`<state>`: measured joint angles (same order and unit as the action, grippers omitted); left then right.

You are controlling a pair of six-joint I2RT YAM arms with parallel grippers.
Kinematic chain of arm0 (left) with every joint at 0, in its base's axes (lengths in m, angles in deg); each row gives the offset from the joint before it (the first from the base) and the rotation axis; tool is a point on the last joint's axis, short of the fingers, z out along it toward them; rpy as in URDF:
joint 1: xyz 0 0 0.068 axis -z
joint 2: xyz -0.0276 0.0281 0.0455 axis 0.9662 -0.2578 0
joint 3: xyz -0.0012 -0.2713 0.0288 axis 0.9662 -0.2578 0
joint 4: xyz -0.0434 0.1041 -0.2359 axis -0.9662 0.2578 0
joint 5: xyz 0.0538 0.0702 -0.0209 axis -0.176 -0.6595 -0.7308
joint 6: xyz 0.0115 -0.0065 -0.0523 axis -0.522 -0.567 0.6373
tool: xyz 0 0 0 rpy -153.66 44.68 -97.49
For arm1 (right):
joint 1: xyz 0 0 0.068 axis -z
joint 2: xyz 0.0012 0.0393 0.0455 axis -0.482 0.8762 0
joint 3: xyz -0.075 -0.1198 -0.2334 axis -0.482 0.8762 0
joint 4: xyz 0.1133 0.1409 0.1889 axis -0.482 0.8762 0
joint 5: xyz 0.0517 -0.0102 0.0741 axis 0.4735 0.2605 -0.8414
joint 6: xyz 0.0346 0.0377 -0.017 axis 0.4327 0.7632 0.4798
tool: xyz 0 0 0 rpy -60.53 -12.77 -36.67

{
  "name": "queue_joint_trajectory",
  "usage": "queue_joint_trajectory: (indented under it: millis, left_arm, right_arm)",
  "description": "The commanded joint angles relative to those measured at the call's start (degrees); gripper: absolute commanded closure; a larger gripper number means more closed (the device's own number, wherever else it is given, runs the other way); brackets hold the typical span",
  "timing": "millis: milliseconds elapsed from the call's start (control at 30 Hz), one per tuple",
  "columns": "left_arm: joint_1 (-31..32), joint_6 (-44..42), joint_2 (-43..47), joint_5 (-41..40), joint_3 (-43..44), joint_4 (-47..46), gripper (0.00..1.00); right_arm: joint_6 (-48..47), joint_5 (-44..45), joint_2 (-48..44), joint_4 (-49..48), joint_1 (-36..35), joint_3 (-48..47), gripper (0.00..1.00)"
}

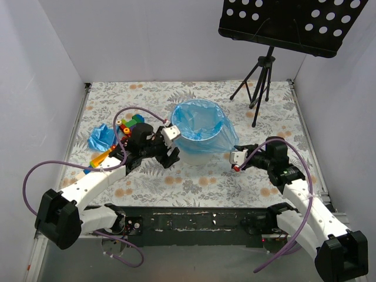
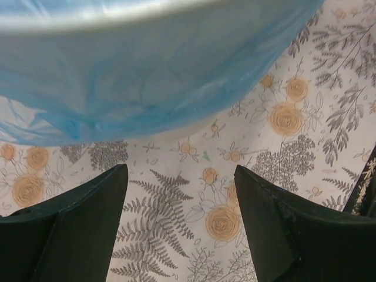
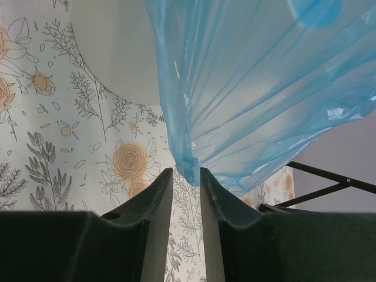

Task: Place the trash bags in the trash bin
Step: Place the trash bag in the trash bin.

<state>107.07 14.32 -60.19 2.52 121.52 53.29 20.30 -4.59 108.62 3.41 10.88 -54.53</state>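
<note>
Arms flank the trash bin (image 1: 194,157) from both sides on the floral table (image 1: 270,117). The left arm (image 1: 94,182) runs from its base at the near left corner, its white forearm slanting up and to the right, with the wrist turned toward the bin's left wall. The left gripper (image 1: 172,145) sits just beside that wall. In its wrist view its dark fingers (image 2: 88,223) are spread wide with only patterned cloth between them, and the film-covered bin is just ahead of the tips. The right arm (image 1: 305,200) rises from the near right corner, its forearm slanting up and to the left and the wrist bent so that the right gripper (image 1: 236,158) points at the bin's right side. In the right wrist view that gripper (image 3: 187,170) shows its jaws a narrow slit apart, with cloth visible through the gap. The low hanging corner of the blue bag (image 3: 252,100) sits right at the fingertips but is not clamped. This blue bag (image 1: 202,120) lines the bin, its edge folded over the rim and draped down the cream wall (image 3: 117,53). A second, crumpled blue bag (image 1: 101,138) lies on the table left of the bin, beside a heap of toy blocks (image 1: 128,123). A black music stand (image 1: 294,23) stands at the far right corner.
</note>
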Motion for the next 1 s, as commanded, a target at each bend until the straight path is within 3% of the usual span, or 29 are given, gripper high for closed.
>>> queue_joint_trajectory:
  millis: [0, 133, 233, 333, 500, 600, 700, 800, 967]
  left_arm:
    - [0.16, -2.14, 2.91, -1.97, -2.49, 0.47, 0.27]
    - [0.16, -5.56, 7.55, 0.04, -5.04, 3.81, 0.27]
    - [0.16, -8.12, 12.04, -0.82, -5.84, 7.23, 0.27]
    - [-0.19, -6.55, 16.17, -3.90, -5.75, 9.18, 0.26]
    - [-0.63, 4.42, 16.46, -7.06, -3.21, 7.60, 0.20]
    - [-1.77, 12.51, 14.52, -8.13, -1.97, 4.44, 0.20]
    - [-3.00, 17.96, 13.72, -8.21, -1.62, 0.75, 0.20]
    - [-5.63, 21.31, 14.86, -10.31, -1.53, -1.89, 0.19]
    - [-11.08, 23.17, 18.63, -10.41, -0.74, -1.81, 0.18]
  right_arm:
    - [0.51, 1.76, -0.97, 2.45, -0.17, -0.02, 0.65]
    - [8.05, 4.04, -4.30, 12.47, -0.08, -4.84, 0.63]
    - [10.25, -0.08, -6.16, 22.49, 0.00, -12.65, 0.62]
    - [16.66, -3.25, -2.66, 25.24, 0.00, -22.31, 0.59]
    - [21.52, -10.61, 17.53, 34.87, -0.61, -47.08, 0.57]
    - [22.66, -11.25, 32.03, 42.87, -5.86, -65.61, 0.68]
    - [17.05, -9.60, 46.28, 54.83, -12.54, -81.11, 0.86]
    - [17.20, -7.48, 54.81, 61.44, -14.67, -88.51, 0.99]
    - [13.43, -0.81, 62.47, 68.39, -18.00, -92.48, 0.99]
